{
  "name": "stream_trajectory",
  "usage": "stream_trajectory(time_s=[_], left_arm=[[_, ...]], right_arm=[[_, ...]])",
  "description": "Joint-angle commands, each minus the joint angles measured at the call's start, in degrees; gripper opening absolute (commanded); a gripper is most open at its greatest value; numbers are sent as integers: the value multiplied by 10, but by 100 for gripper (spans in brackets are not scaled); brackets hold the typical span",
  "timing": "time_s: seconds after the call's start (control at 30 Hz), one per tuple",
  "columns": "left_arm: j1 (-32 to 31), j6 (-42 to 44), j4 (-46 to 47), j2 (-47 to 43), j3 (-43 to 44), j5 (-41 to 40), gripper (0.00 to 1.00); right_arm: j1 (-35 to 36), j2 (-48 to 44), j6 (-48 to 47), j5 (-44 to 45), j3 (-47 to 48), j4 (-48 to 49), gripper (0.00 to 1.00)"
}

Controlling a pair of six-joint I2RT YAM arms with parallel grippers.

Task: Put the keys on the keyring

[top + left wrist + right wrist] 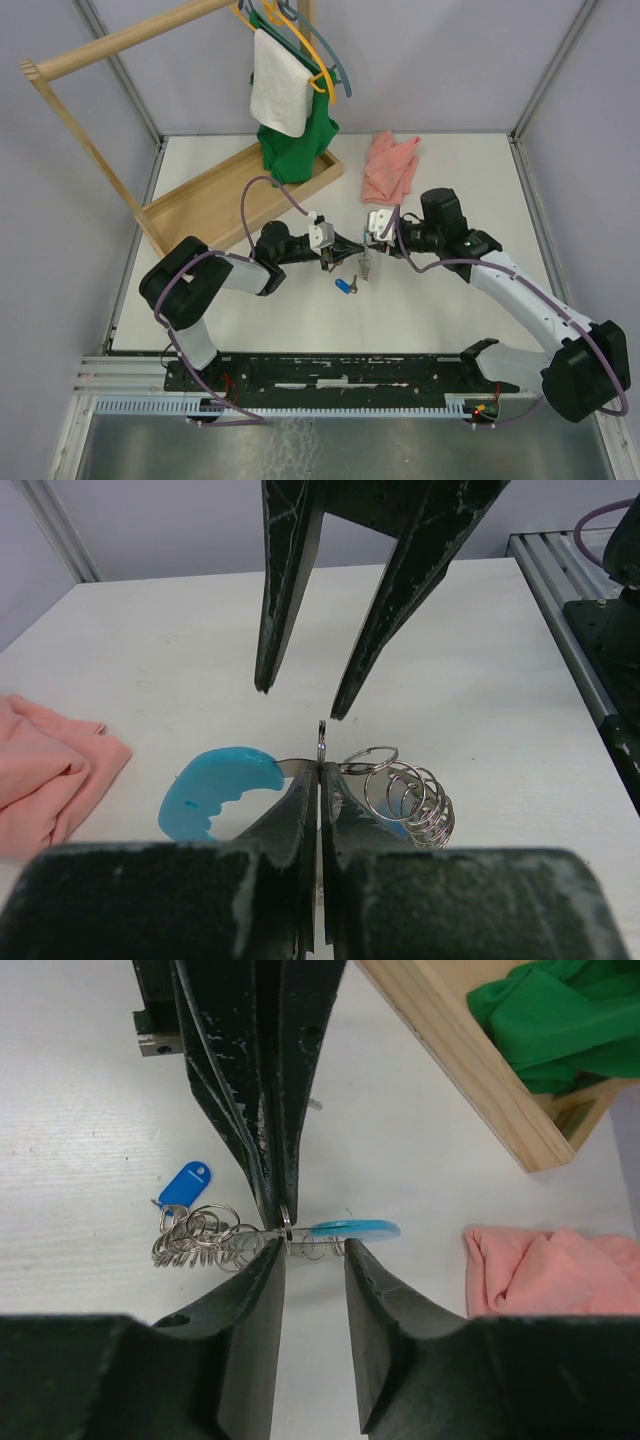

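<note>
The keyring, a silvery wire coil (pixel 410 798) with a bright blue curved piece (pixel 213 785), is held well above the table. My left gripper (pixel 321 767) is shut on a thin metal ring of it. In the right wrist view the coil (pixel 200 1241) trails left and the blue piece (pixel 352 1228) points right. My right gripper (pixel 312 1250) is open, its fingertips either side of the keyring's wire, facing the left gripper. One key with a blue tag (pixel 185 1184) lies by the coil's end; I cannot tell whether it is threaded on. From above, the tag (pixel 345 287) lies below both grippers (pixel 340 247) (pixel 373 238).
A pink cloth (pixel 390 167) lies behind the right arm, also in the wrist views (pixel 550 1270) (pixel 45 770). A wooden rack base (pixel 225 195) with green cloth (pixel 295 145) and hangers stands at the back left. The table's right rail (pixel 570 590) is near.
</note>
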Motion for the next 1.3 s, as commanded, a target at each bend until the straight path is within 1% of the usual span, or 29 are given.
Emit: stream_trajectory(time_s=[0.0,0.1,0.17,0.23,0.3,0.37,0.47,0.53,0.7,0.77,0.93,1.03,1.27], left_arm=[[-3,-10,115,-8,-24,-29,3],[-3,-34,157,1,-32,-35,3],[-3,-45,182,6,-36,-36,3],[-3,-52,199,11,-38,-36,3],[-2,-51,201,12,-38,-36,3],[-2,-47,201,10,-40,-36,3],[-2,-45,202,9,-40,-37,3],[-2,-46,205,9,-39,-37,3],[-2,-48,209,7,-40,-33,3],[-1,-46,209,10,-40,-32,3],[0,-45,211,16,-37,-26,3],[0,-46,211,17,-34,-21,3],[3,-48,212,23,-30,-12,3]], right_arm=[[-1,-53,135,28,-39,121,42],[-1,-88,222,57,-75,191,47],[-2,-111,263,78,-105,235,50],[-2,-132,299,94,-129,281,51],[-2,-150,311,92,-142,287,52],[-2,-159,321,90,-144,284,50],[-2,-160,298,67,-133,254,45],[-2,-151,282,60,-123,243,45],[-2,-124,244,30,-111,229,51],[-2,-114,223,31,-120,236,53],[-2,-90,181,11,-138,272,54],[-3,-74,165,5,-142,282,52],[-8,-48,153,-27,-145,290,45]])
